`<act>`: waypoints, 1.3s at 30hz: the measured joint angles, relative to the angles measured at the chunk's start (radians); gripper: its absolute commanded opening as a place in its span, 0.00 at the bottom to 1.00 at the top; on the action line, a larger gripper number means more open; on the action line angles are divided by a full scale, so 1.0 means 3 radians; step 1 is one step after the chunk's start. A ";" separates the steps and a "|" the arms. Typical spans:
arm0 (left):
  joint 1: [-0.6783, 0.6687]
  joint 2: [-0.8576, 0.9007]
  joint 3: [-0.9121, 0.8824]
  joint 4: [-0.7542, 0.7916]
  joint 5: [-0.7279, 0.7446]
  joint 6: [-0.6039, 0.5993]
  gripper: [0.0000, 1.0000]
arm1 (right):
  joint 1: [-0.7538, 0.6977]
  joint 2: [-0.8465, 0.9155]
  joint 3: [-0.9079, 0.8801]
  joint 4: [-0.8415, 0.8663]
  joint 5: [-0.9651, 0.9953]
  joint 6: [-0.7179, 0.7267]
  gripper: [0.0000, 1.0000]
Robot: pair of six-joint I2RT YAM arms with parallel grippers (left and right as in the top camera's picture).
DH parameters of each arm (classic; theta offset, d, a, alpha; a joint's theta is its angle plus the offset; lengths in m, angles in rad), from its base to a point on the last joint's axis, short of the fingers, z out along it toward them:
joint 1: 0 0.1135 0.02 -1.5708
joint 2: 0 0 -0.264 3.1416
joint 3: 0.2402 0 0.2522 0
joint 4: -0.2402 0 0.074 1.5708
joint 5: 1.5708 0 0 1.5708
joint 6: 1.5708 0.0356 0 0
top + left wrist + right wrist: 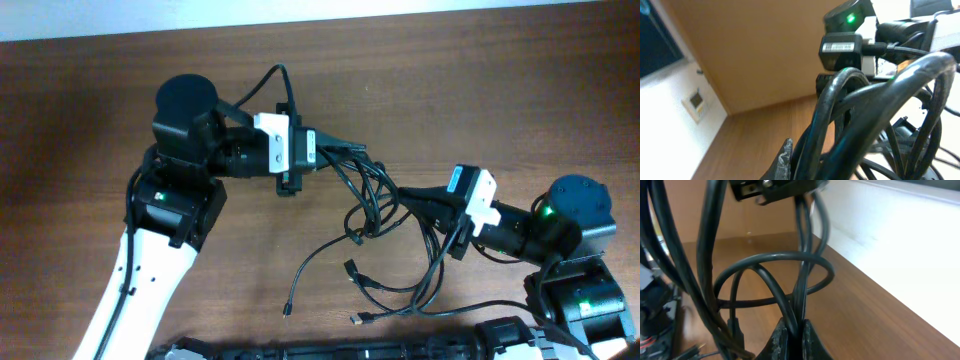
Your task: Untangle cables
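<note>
Grip at far left: left gripper (345,152) clenched on the cables (378,205), strands bunched right at its fingertips; from the left wrist, black loops arching close before the lens; mid-table, tangle strung between both claws over the wooden table (100,90), slack plug ends (358,319) lying toward the near edge; further right, right gripper (408,195) clamped tight on the cables, cord rising from between its fingers (782,340).
</note>
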State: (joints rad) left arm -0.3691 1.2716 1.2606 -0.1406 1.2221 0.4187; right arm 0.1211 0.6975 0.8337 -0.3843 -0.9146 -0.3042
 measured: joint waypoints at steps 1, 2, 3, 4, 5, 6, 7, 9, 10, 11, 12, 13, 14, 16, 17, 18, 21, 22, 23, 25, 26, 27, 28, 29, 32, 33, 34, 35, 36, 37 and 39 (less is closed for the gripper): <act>0.0032 0.0001 0.0000 -0.0102 -0.0024 0.0004 0.00 | 0.0005 0.0000 0.0000 0.0010 0.0052 0.0051 0.04; 0.0045 0.0005 0.0000 -0.0140 -0.0029 0.0005 0.00 | 0.0010 -0.0003 0.0000 0.0023 0.0089 0.0084 0.04; 0.0055 0.0006 0.0000 -0.0161 -0.0051 0.0004 0.00 | 0.0011 -0.0003 0.0000 0.0034 0.0113 0.0108 0.04; 0.0061 0.0006 0.0000 -0.0168 -0.0058 0.0004 0.00 | 0.0011 -0.0004 0.0000 0.0045 0.0144 0.0125 0.04; 0.0097 0.0006 0.0000 -0.0186 -0.0076 0.0004 0.00 | -0.0001 -0.0010 0.0001 0.0060 0.0233 0.0142 0.04; 0.0121 0.0006 0.0000 -0.0196 -0.0088 0.0004 0.00 | -0.0003 -0.0017 0.0001 0.0066 0.0272 0.0149 0.04; 0.0130 0.0006 0.0000 -0.0215 -0.0089 0.0005 0.00 | -0.0003 -0.0019 0.0001 0.0074 0.0305 0.0174 0.04; 0.0132 0.0006 0.0000 -0.0294 -0.0103 0.0005 0.00 | -0.0003 -0.0025 0.0001 0.0126 0.0490 0.0398 0.04; 0.0132 0.0006 -0.0001 -0.0310 -0.0106 0.0005 0.00 | -0.0003 -0.0025 0.0001 0.0137 0.0615 0.0535 0.04; 0.0132 0.0006 0.0000 -0.0328 -0.0104 0.0004 0.00 | -0.0003 -0.0027 0.0001 0.0137 0.0738 0.0665 0.04; 0.0132 0.0006 -0.0001 -0.0336 -0.0100 0.0004 0.00 | -0.0003 -0.0029 0.0001 0.0137 0.0922 0.0835 0.04; 0.0132 0.0006 -0.0001 -0.0343 -0.0099 0.0004 0.00 | -0.0003 -0.0029 0.0001 0.0137 0.1119 0.1020 0.04; 0.0132 0.0006 0.0000 -0.0343 -0.0099 0.0004 0.00 | -0.0001 -0.0028 0.0001 0.0127 0.1339 0.1218 0.04; 0.0132 0.0006 -0.0001 -0.0342 -0.0100 0.0004 0.00 | -0.0001 -0.0028 0.0001 0.0018 0.1827 0.1673 0.04; 0.0132 0.0006 -0.0001 -0.0343 -0.0100 0.0004 0.00 | -0.0001 -0.0028 0.0001 -0.0051 0.2013 0.1876 0.04; 0.0132 0.0006 -0.0001 -0.0345 -0.0102 0.0004 0.00 | -0.0001 -0.0029 0.0003 -0.0146 0.2204 0.2054 0.04; 0.0132 0.0006 -0.0001 -0.0346 -0.0113 0.0004 0.00 | -0.0001 -0.0034 0.0011 -0.0420 0.2605 0.2467 0.04; 0.0132 0.0006 -0.0001 -0.0345 -0.0112 0.0004 0.00 | -0.0001 -0.0038 0.0011 -0.0482 0.2694 0.2556 0.04; 0.0132 0.0006 -0.0001 -0.0345 -0.0112 0.0004 0.00 | -0.0001 -0.0038 0.0013 -0.0532 0.2786 0.2660 0.04; 0.0132 0.0006 -0.0001 -0.0346 -0.0112 0.0004 0.00 | -0.0001 -0.0038 0.0013 -0.0635 0.2937 0.2808 0.04; 0.0132 0.0006 -0.0001 -0.0350 -0.0112 0.0004 0.00 | -0.0001 -0.0038 0.0013 -0.0654 0.3007 0.2862 0.04; 0.0132 0.0006 -0.0001 -0.0364 -0.0112 0.0004 0.00 | -0.0001 -0.0038 0.0013 -0.0655 0.3042 0.2900 0.04; 0.0132 0.0006 -0.0001 -0.0379 -0.0113 0.0004 0.00 | -0.0001 -0.0038 0.0013 -0.0655 0.3068 0.2937 0.04; 0.0132 0.0006 -0.0001 -0.0390 -0.0113 0.0005 0.00 | -0.0003 -0.0038 0.0013 -0.0655 0.3079 0.2967 0.04; 0.0132 0.0006 -0.0001 -0.0495 -0.0126 0.0004 0.00 | -0.0001 -0.0038 0.0013 -0.0661 0.3114 0.3110 0.04; 0.0132 0.0006 -0.0001 -0.0512 -0.0141 0.0004 0.00 | -0.0001 -0.0038 0.0013 -0.0662 0.3129 0.3148 0.04; 0.0132 0.0006 -0.0001 -0.0546 -0.0167 0.0004 0.00 | -0.0003 -0.0038 0.0013 -0.0676 0.3154 0.3201 0.04; 0.0132 0.0008 -0.0001 -0.0577 -0.0195 0.0004 0.00 | -0.0003 -0.0038 0.0013 -0.0688 0.3175 0.3246 0.04; 0.0132 0.0006 0.0000 -0.0646 -0.0247 0.0004 0.00 | -0.0003 -0.0037 0.0013 -0.0693 0.3198 0.3288 0.04; 0.0132 0.0006 -0.0001 -0.0722 -0.0315 0.0004 0.00 | -0.0003 -0.0038 0.0013 -0.0698 0.3225 0.3340 0.04; 0.0132 0.0009 -0.0001 -0.0896 -0.0524 0.0004 0.00 | -0.0003 -0.0037 0.0013 -0.0694 0.3262 0.3524 0.13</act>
State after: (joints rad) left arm -0.3294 1.2743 1.2602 -0.4095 1.0649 0.4198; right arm 0.1204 0.6865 0.8375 -0.5926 0.0639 0.7528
